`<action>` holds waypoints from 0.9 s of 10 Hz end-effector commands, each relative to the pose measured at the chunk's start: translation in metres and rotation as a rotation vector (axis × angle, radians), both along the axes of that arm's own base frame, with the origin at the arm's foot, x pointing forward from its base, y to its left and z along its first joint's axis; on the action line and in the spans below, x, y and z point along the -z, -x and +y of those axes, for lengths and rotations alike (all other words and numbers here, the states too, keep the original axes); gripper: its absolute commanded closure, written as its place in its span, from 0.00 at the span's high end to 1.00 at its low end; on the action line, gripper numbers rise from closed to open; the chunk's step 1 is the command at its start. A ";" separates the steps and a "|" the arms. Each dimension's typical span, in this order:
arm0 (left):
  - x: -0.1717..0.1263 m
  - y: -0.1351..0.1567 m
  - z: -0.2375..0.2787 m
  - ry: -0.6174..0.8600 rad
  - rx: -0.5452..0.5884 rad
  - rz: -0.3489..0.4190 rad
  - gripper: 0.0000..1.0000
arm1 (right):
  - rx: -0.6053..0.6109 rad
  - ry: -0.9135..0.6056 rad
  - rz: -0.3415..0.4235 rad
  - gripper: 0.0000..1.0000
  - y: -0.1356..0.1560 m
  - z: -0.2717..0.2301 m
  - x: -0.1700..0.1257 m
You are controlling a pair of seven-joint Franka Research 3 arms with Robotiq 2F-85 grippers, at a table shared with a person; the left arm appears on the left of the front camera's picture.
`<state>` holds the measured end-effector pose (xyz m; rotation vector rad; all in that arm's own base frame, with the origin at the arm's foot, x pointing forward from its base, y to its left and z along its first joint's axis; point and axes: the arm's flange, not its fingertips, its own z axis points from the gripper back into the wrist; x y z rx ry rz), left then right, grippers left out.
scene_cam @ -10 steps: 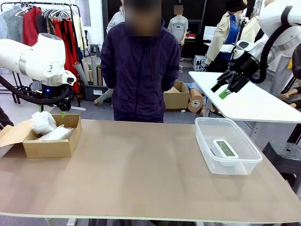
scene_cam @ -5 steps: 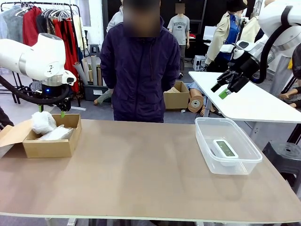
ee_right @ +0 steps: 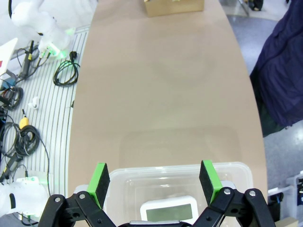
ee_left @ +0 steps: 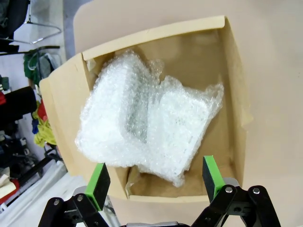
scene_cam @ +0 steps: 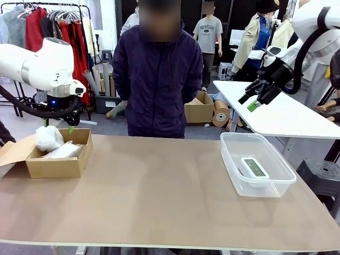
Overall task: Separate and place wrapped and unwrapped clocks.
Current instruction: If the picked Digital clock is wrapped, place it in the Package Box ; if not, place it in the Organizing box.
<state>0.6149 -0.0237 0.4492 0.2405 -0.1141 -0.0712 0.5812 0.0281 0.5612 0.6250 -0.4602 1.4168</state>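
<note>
At the left of the front view, both wrapped bundles (scene_cam: 52, 143) lay in the cardboard box (scene_cam: 56, 167), the left hand (ee_left: 154, 179) spread above them. Lower right, the bare clock (scene_cam: 254, 168) sat in the clear tub (scene_cam: 234, 159); the right hand (ee_right: 155, 179) hung spread, empty.

A person in a dark jacket (scene_cam: 158, 79) stands behind the brown table (scene_cam: 159, 196), clothes rack (scene_cam: 48, 24) beyond

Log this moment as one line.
left gripper: open over brown cardboard box | bubble-wrapped white bundles: boxed | right gripper: open | bare white clock: in clear plastic tub
</note>
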 end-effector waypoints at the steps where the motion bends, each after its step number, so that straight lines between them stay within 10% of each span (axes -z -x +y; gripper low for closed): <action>1: -0.016 0.006 0.003 -0.013 0.072 0.075 1.00 | -0.006 0.017 -0.002 1.00 0.002 0.001 -0.001; 5: -0.068 0.036 0.010 0.200 0.408 0.216 1.00 | -0.006 0.017 -0.002 1.00 0.002 0.001 -0.001; 9: -0.114 0.060 0.035 0.388 0.893 0.089 1.00 | -0.006 0.017 -0.002 1.00 0.002 0.001 -0.001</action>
